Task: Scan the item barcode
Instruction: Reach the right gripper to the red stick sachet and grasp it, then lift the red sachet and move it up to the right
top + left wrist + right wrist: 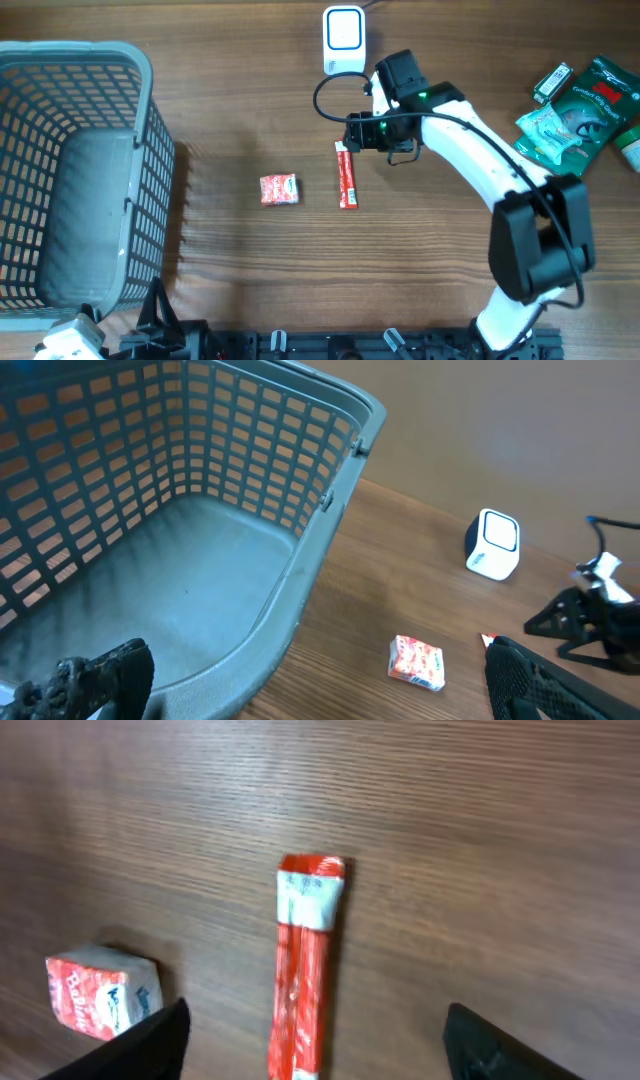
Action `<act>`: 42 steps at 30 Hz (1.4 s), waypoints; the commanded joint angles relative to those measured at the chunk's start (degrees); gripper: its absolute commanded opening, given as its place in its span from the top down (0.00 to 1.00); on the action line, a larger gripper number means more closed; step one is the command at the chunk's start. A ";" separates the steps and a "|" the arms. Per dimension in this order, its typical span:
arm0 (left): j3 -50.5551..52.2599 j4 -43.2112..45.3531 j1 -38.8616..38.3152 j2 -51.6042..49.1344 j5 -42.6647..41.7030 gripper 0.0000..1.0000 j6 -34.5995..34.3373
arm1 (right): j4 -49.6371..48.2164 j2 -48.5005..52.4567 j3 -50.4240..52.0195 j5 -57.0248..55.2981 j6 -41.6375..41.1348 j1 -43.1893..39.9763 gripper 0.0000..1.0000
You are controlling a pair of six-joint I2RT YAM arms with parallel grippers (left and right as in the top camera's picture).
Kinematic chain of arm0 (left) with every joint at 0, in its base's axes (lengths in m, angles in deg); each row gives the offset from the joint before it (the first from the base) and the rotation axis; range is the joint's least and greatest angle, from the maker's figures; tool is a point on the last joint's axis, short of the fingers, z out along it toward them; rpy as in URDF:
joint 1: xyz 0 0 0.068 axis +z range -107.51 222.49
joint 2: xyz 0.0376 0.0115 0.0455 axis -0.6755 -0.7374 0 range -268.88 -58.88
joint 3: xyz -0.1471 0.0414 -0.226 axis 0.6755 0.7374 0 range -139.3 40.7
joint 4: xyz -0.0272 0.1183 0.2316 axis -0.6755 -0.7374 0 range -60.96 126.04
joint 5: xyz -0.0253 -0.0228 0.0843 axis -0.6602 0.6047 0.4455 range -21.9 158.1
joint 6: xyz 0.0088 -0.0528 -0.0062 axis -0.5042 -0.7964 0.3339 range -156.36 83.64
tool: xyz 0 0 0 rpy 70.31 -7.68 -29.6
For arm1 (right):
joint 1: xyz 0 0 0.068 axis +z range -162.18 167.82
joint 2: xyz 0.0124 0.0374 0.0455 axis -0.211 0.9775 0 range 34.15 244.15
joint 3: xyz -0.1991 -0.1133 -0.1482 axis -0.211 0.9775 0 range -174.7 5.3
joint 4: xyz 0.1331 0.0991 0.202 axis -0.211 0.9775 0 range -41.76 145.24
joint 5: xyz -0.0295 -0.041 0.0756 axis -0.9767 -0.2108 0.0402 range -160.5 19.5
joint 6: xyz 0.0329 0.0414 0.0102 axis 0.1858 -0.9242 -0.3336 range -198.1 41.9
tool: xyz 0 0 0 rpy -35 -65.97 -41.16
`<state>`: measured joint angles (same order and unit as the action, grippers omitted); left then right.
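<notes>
Well, the right gripper (pixel 318 1015) has its jaws wide, one dark finger low on either side of the stick (pixel 305 960). Neither finger touches it. The stick is red with a white band at one end, and it lies flat on the table (pixel 250 100), nothing gripping it. From overhead the gripper hangs by the end of the stick that points toward the scanner (pixel 344 38), a small white unit standing near the table's far edge. Just beside the stick, on its left but apart from it, sits a small red box (pixel 279 189). Further left stands the grey basket (pixel 150 150), upright, and I can see nothing in it. Off to the right, well away, a few green packets (pixel 585 105) lie in a loose heap.

The left gripper (pixel 315 660) is down at the near left corner by the basket, with its jaws spread wide and nothing between them.
</notes>
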<state>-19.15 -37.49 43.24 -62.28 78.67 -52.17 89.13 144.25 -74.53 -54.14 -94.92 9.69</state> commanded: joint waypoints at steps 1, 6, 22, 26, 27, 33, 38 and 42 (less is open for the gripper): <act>-0.04 0.22 -0.28 0.42 -0.26 0.00 -0.07 | -1.07 5.25 0.87 7.72 4.81 1.18 0.21; -0.04 0.22 -0.28 0.42 -0.26 0.00 -0.07 | -1.62 9.05 0.87 6.58 4.98 3.10 0.23; -0.04 0.22 -0.28 0.42 -0.26 0.00 -0.07 | -1.07 12.74 0.90 -5.75 4.22 4.24 0.52; -0.04 0.22 -0.28 0.42 -0.26 0.00 -0.07 | 1.29 14.75 1.22 -12.13 4.79 5.90 0.59; -0.04 0.22 -0.28 0.42 -0.26 0.00 -0.07 | 1.31 15.85 1.38 -12.07 4.83 6.38 0.65; -0.04 0.20 -0.28 0.42 -0.26 0.00 -0.07 | 1.57 17.59 0.87 -10.86 2.73 6.93 0.96; -0.04 0.22 -0.28 0.42 -0.26 0.00 -0.07 | 11.41 16.22 -5.31 -21.09 -9.97 5.33 0.96; -0.04 0.20 -0.28 0.42 -0.26 0.00 -0.07 | 34.75 13.33 -16.65 -33.16 -41.59 2.14 0.96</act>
<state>-19.15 -37.45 43.24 -62.28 78.67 -52.17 112.62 157.15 -84.30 -73.04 -108.95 15.00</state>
